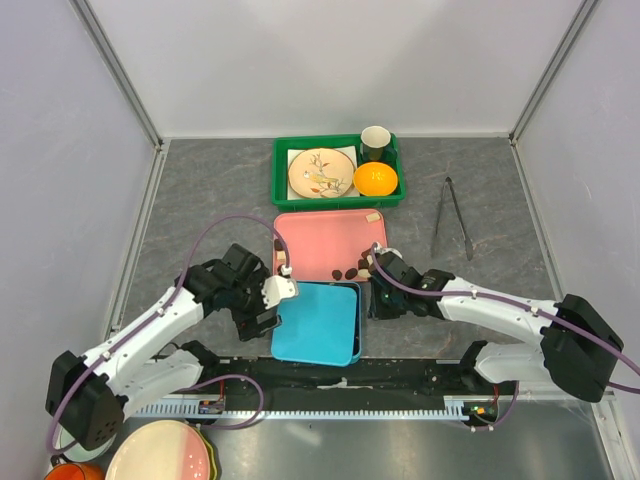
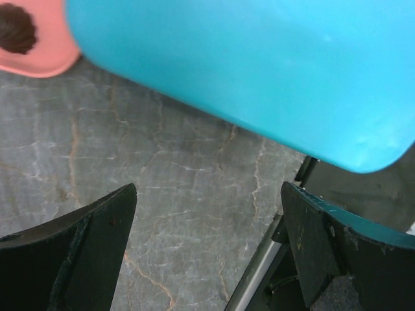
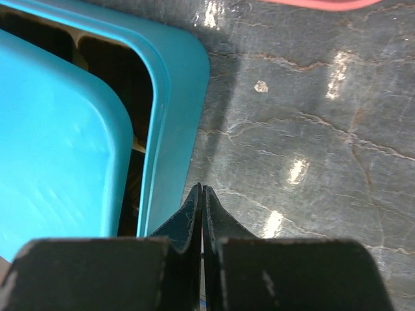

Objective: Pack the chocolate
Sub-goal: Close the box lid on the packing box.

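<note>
From above, the small dark brown chocolate pieces (image 1: 350, 272) lie clustered on the flat pink plastic tray (image 1: 310, 240), just behind the turquoise plastic box (image 1: 357, 320), whose matching turquoise lid (image 1: 312, 322) sits askew on it.

On my left wrist, my left fingers (image 2: 84, 253) are spread wide over the grey worktop (image 2: 181, 181) left of the box, holding nothing.

On my right wrist, my right fingers (image 3: 194, 214) are pressed together, empty, right of the box.

I judge each piece light, hard, smooth and apt to roll, so I should pinch one gently across its sides.
</note>
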`<state>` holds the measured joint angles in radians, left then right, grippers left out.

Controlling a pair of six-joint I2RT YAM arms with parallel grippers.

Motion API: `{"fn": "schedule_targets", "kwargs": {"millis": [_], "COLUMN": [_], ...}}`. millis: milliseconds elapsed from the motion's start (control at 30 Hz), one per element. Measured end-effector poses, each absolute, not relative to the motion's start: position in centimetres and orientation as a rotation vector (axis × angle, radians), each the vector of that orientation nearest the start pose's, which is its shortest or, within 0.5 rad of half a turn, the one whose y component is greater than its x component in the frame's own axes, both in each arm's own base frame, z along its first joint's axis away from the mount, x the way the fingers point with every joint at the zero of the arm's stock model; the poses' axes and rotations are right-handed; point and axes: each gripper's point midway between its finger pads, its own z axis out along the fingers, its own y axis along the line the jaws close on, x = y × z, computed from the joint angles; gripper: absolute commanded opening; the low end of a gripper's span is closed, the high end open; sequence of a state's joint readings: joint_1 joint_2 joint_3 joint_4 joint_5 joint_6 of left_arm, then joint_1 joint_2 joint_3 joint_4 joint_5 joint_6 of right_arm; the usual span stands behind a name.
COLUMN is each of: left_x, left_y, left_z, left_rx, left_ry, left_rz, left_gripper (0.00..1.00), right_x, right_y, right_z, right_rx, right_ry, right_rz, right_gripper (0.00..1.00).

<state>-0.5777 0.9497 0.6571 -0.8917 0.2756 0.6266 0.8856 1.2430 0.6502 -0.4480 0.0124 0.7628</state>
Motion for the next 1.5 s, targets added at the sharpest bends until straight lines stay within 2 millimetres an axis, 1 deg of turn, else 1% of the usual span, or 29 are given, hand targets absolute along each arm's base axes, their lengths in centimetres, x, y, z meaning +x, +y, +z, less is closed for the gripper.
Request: {"fn": "schedule_targets", "kwargs": {"millis": [133, 233, 467, 700, 933, 1133, 1233, 1500], "left_x": [12.6, 12.0, 11.3, 10.6, 10.4, 11.8, 12.1, 12.3], "left_y": [-12.2, -12.4, -12.8, -13.1, -14.0, -15.8, -16.3, -16.4], "left_z": [6.4, 6.2, 5.9, 5.4, 5.0, 6.0, 6.4, 6.4], "left_rx": [1.718, 1.771, 1.833, 1.888, 1.900, 1.873, 1.872, 1.873], "left_ry": [2.199, 2.186, 2.170, 2.162, 2.178, 2.153, 2.145, 2.144], "left_rz": [-0.378, -0.386, -0.400, -0.416, -0.452, -0.462, -0.462, -0.451], "left_gripper": [0.99, 0.99, 0.99, 0.99, 0.99, 0.99, 0.99, 0.99], "right_x": [14.9, 14.8, 13.7, 12.6, 12.3, 12.0, 12.2, 12.4], "right_y": [23.2, 23.5, 24.2, 24.5, 25.0, 25.2, 25.0, 24.9], "right_z": [4.6, 4.6, 4.5, 4.6, 4.6, 4.3, 4.2, 4.3], "right_rx": [-0.153, -0.147, -0.150, -0.136, -0.129, -0.132, -0.126, -0.120], "right_ry": [2.718, 2.717, 2.729, 2.735, 2.736, 2.747, 2.743, 2.734], "right_rz": [0.553, 0.569, 0.599, 0.632, 0.647, 0.643, 0.629, 0.616], "right_gripper": [0.00, 0.00, 0.00, 0.00, 0.00, 0.00, 0.00, 0.00]}}
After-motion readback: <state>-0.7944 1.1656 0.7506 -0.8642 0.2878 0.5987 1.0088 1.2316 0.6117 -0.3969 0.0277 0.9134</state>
